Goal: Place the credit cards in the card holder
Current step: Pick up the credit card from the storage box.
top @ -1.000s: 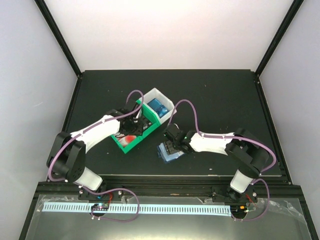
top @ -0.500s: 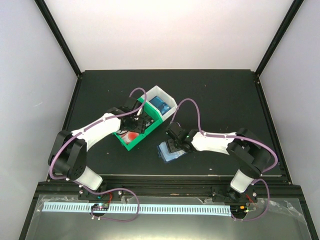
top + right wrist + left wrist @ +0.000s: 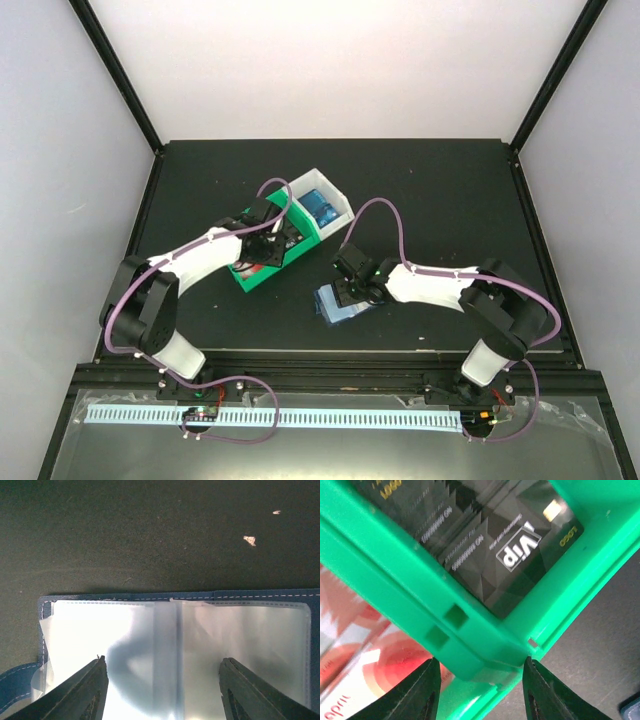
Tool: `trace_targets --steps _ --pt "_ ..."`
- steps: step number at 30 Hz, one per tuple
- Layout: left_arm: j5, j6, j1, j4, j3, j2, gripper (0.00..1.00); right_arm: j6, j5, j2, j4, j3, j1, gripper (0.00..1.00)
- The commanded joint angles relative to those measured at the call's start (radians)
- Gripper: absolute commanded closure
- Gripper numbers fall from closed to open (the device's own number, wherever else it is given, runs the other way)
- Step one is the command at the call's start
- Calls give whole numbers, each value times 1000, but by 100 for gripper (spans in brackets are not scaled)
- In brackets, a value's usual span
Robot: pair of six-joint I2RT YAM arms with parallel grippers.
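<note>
The credit cards lie in bins: black cards (image 3: pixel 520 555) and red-and-white cards (image 3: pixel 360 670) fill two compartments of the green bin (image 3: pixel 247 281), and blue cards (image 3: pixel 322 208) sit in the white bin (image 3: pixel 343 207). My left gripper (image 3: pixel 268 243) hangs low over the green bin (image 3: pixel 395 580). In the wrist view this gripper (image 3: pixel 480 662) is open, its jaws straddling the divider's corner, with the right finger touching it. The card holder (image 3: pixel 340 305) lies open on the table. My right gripper (image 3: pixel 350 288) hovers over it. Its jaws (image 3: pixel 163 661) stand wide over the clear sleeves (image 3: pixel 130 630), gripping nothing.
Both bins stand joined on the black table (image 3: pixel 450 190), left of centre. A dark frame rail (image 3: pixel 400 352) runs along the near edge. White crumbs (image 3: pixel 249 540) dot the mat beyond the card holder.
The joined bins have shifted and turned slightly away from me. My left gripper moved with them. The right gripper edged right over the card holder.
</note>
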Motion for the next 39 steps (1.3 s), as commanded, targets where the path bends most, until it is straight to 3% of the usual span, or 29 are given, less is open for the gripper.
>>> trace_targets --steps 1,7,12,18,24,31,39 --pt "-28 6 18 -12 -56 -28 53 14 -13 -4 1 -2 -2 37" --pt "6 53 19 -48 -51 -140 45 17 -21 6 6 0 -3 37" --pt "-172 93 22 -140 9 -131 49 19 -33 17 11 -6 -3 37" --pt "-196 123 24 -169 50 -11 54 9 -40 25 13 -11 -3 37" --pt "-133 150 19 -143 54 68 53 15 -43 22 20 -20 -3 37" --pt "-19 174 15 -84 9 18 46 14 -48 32 21 -15 -2 37" --pt "-189 96 17 -147 45 88 41 15 -49 39 21 -15 -3 37"
